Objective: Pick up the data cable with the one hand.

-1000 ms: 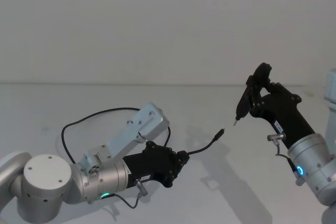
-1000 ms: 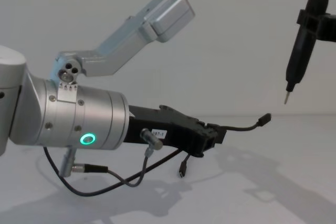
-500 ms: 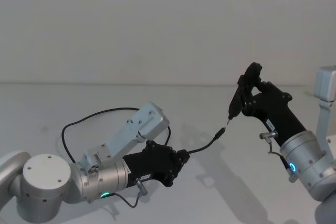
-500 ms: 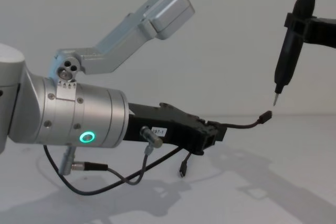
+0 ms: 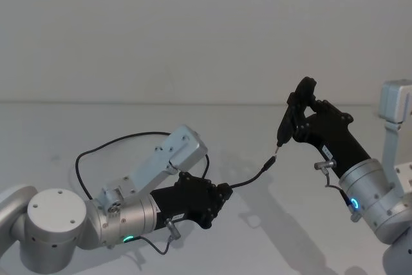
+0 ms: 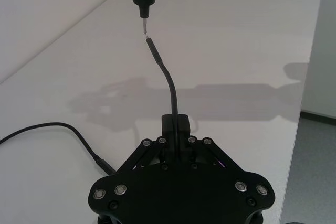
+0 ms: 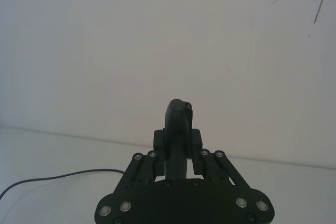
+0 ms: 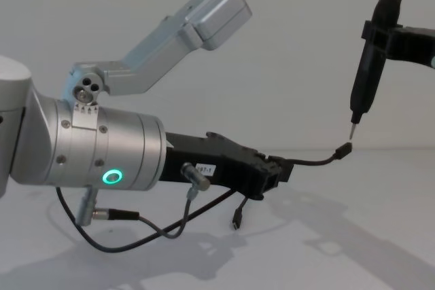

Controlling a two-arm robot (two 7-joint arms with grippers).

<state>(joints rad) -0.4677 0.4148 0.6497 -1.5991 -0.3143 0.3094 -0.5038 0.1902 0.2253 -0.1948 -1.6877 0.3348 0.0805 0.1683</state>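
Black cable [image 5: 248, 181] sits pinched in the left hand's [image 5: 221, 196] jaws; the right gripper [image 5: 297, 118], jaws pinching a tool [image 8: 367, 76], could knock its free plug [image 8: 344, 149] sideways.

A robot test bench in a lab, judging by the bare white table [image 5: 96, 127] running up to a plain white wall [image 5: 193, 30] at 12 o'clock. Nothing homely or shop-like around: just smooth pale surfaces, a rounded table corner and a strip of grey floor [image 6: 310, 171] beyond the table edge in the left wrist view. A thin dark crack or wire [image 7: 317, 3] on the wall at about 1 o'clock.
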